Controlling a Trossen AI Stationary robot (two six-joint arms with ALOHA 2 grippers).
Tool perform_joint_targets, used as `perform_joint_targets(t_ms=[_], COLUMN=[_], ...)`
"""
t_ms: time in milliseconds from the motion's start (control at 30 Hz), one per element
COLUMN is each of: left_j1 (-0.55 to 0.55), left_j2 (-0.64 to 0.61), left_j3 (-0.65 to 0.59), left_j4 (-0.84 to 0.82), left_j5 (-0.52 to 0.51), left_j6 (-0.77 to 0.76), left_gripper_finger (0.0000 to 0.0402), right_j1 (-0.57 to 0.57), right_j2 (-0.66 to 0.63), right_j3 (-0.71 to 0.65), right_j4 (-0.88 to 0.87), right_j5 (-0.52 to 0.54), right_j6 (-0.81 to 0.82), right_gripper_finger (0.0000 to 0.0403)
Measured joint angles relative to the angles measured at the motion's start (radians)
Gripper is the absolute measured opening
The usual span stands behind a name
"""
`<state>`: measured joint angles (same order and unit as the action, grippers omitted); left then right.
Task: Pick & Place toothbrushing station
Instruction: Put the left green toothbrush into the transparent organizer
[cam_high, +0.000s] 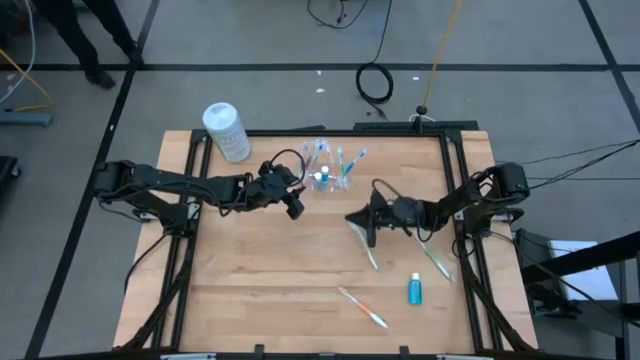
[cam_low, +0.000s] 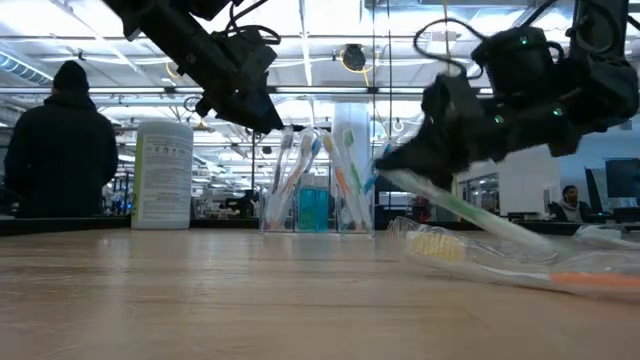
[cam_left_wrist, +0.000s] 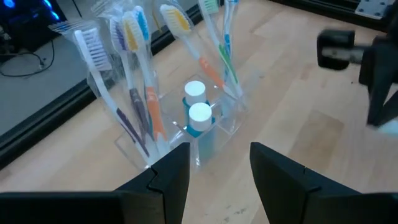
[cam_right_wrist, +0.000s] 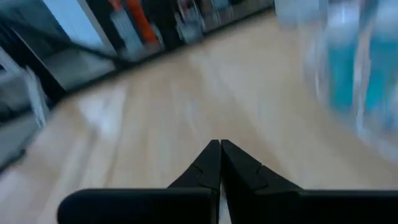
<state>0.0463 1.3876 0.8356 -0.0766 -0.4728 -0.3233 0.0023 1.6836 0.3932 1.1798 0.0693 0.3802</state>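
Note:
The see-through holder (cam_high: 330, 172) stands at the table's far middle, with several toothbrushes upright in it and two blue tubes with white caps (cam_left_wrist: 198, 115). It also shows in the low view (cam_low: 318, 180). My left gripper (cam_high: 293, 206) is open, just left of and nearer than the holder, with its fingers (cam_left_wrist: 171, 174) short of the holder's wall (cam_left_wrist: 205, 140). My right gripper (cam_high: 358, 220) is right of and nearer than the holder, shut on a wrapped toothbrush (cam_high: 366, 245). My right gripper pinches the toothbrush between its two shut fingers, close to its upper end (cam_low: 400, 182). The fingers come from the table's right, slanting down. The toothbrush slants down from the hold toward the table's near edge. I cannot tell whether its lower end (cam_low: 550, 250) rests on the table.
A white canister (cam_high: 226, 130) stands at the far left corner. A wrapped toothbrush (cam_high: 362, 307) lies near the front edge and another (cam_high: 435, 262) lies at the right. A blue tube (cam_high: 414, 290) lies near them. A person (cam_low: 60, 140) stands beyond the table.

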Motion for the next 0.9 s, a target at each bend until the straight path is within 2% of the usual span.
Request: perform_joint_targets(t_ms=[167, 367, 467, 567, 767, 900], left_j1=[-0.013, -0.064, -0.089, -0.104, -0.142, -0.174], left_j2=[0.0, -0.006, -0.06, -0.134, -0.324, -0.415], left_j3=[0.0, 0.0, -0.001, 0.0, -0.001, 0.0], left_j4=[-0.001, -0.024, -0.064, -0.128, -0.342, -0.487], left_j5=[0.001, 0.002, 0.001, -0.01, -0.141, -0.276], left_j6=[-0.032, -0.039, -0.068, -0.072, -0.076, -0.165], left_gripper_finger=[0.0175, 0.0175, 0.0175, 0.0175, 0.0175, 0.0175], right_j1=[-0.062, -0.122, -0.143, -0.16, -0.214, -0.261], right_j2=[-0.001, -0.001, -0.002, -0.002, -0.032, -0.074], right_j3=[0.035, 0.144, 0.222, 0.302, 0.45, 0.508], right_j4=[0.145, 0.195, 0.2, 0.194, 0.05, -0.098], right_j5=[-0.026, -0.109, -0.168, -0.182, -0.166, -0.082], right_j6=[-0.085, -0.22, -0.303, -0.393, -0.563, -0.651], right_gripper_finger=[0.0, 0.0, 0.0, 0.0, 0.0, 0.0])
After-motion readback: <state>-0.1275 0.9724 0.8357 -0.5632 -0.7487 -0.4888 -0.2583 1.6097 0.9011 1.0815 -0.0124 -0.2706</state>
